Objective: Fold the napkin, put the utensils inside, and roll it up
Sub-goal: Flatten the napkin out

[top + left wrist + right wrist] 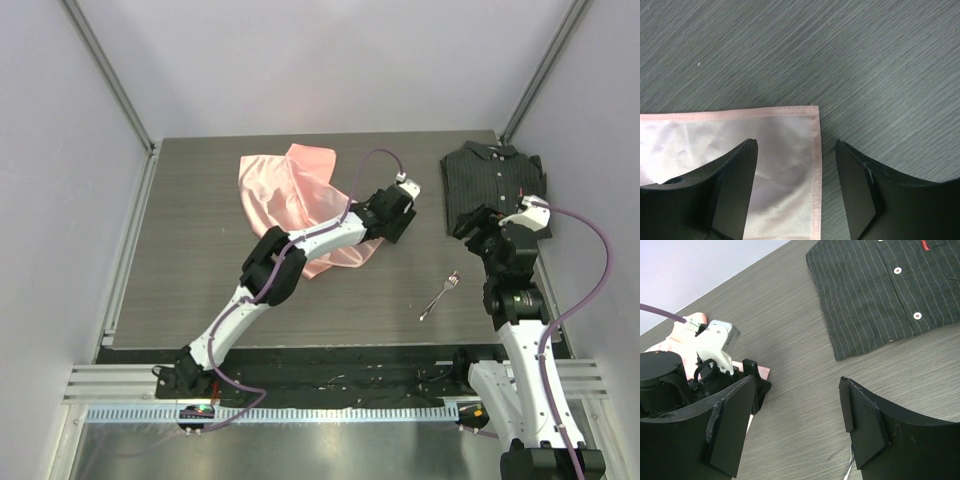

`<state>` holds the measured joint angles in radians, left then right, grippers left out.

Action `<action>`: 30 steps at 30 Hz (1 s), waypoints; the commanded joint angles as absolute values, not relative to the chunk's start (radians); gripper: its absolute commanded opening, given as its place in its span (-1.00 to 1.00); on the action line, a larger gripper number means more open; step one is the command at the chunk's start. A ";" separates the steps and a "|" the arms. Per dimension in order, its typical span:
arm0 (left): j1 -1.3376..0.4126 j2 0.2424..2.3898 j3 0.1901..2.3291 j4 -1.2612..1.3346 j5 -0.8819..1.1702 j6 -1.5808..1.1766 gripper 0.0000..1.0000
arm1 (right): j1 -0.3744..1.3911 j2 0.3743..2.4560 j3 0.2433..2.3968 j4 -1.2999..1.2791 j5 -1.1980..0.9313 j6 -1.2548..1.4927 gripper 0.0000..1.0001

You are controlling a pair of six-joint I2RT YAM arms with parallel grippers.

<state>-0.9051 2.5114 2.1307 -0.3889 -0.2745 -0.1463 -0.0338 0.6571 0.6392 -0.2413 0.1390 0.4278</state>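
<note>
The salmon-pink napkin [288, 195] lies rumpled and partly folded over on the dark table, left of centre. My left gripper [392, 226] is at its right corner. In the left wrist view the jaws are open low over the table, straddling the napkin's hemmed edge [814, 165] just below the corner; my left gripper [796, 192] holds nothing. The small silver fork [440, 293] lies bare on the table to the right of the napkin. My right gripper [478, 226] hovers open and empty between the fork and the shirt; it is also open over bare table in its own view [797, 425].
A dark pinstriped shirt [492, 183] lies folded at the back right, also in the right wrist view [890, 295]. Grey walls and metal posts enclose the table. The left arm's elbow [272, 262] lies over the napkin's front part.
</note>
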 commanded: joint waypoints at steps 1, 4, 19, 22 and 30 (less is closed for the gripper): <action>-0.905 2.542 2.181 -0.344 -0.256 -0.149 0.34 | -0.032 0.652 0.655 -0.222 0.130 0.446 0.53; -0.905 2.560 2.206 -0.350 -0.258 -0.159 0.27 | -0.032 0.653 0.652 -0.222 0.117 0.454 0.53; -0.850 2.626 2.310 -0.495 -0.175 -0.328 -0.23 | -0.032 0.646 0.649 -0.225 0.091 0.439 0.53; -0.838 2.640 2.316 -0.528 -0.164 -0.365 -0.56 | -0.032 0.638 0.647 -0.229 0.083 0.430 0.54; -0.815 2.495 2.231 -0.474 -0.074 -0.377 -1.00 | -0.032 0.644 0.649 -0.250 0.046 0.385 0.52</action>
